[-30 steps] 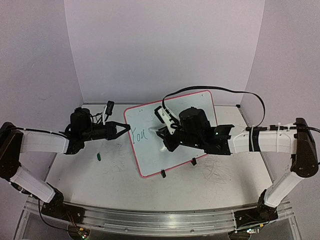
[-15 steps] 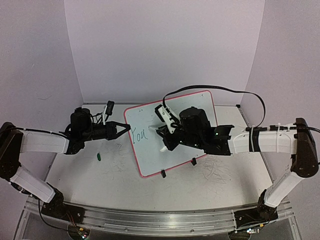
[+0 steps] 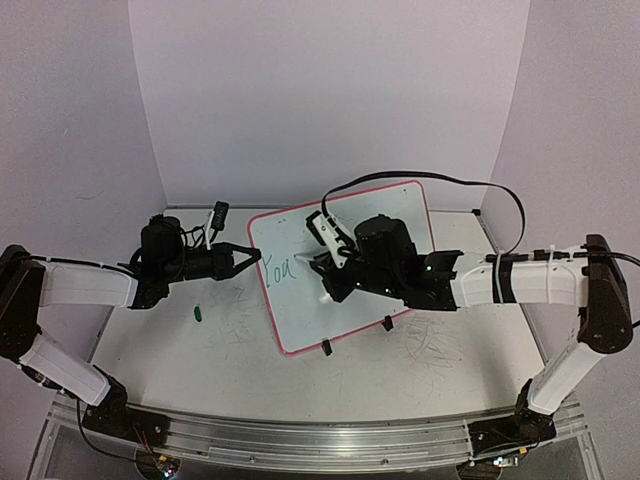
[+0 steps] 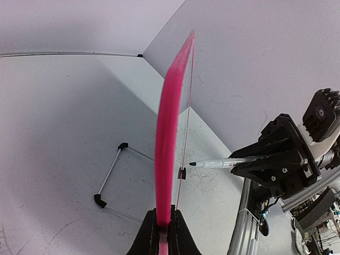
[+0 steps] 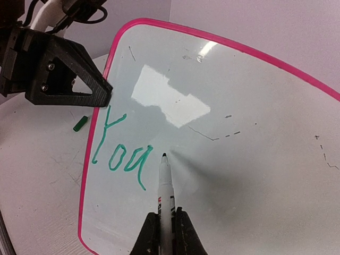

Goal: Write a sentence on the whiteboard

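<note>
The whiteboard is sitting on the table at the centre of the top view, with its two black clip feet pointing toward the lower edge of the frame. In the left wrist view it is showing edge-on as a pink strip rising from the bottom centre.

The left tool is closing on the pink frame at the board's left edge, both fingers pressing against the frame.

The right tool is clamping a marker between nearly closed fingers at the bottom centre of the right wrist view. The marker tip is pointing at the board surface just right of the writing; whether it is touching cannot be told.

The sentence is reading only "You" in green, near the board's left edge, left of centre in the frame.

A small green cap is lying on the table at the left of the top view, apart from the board
</note>
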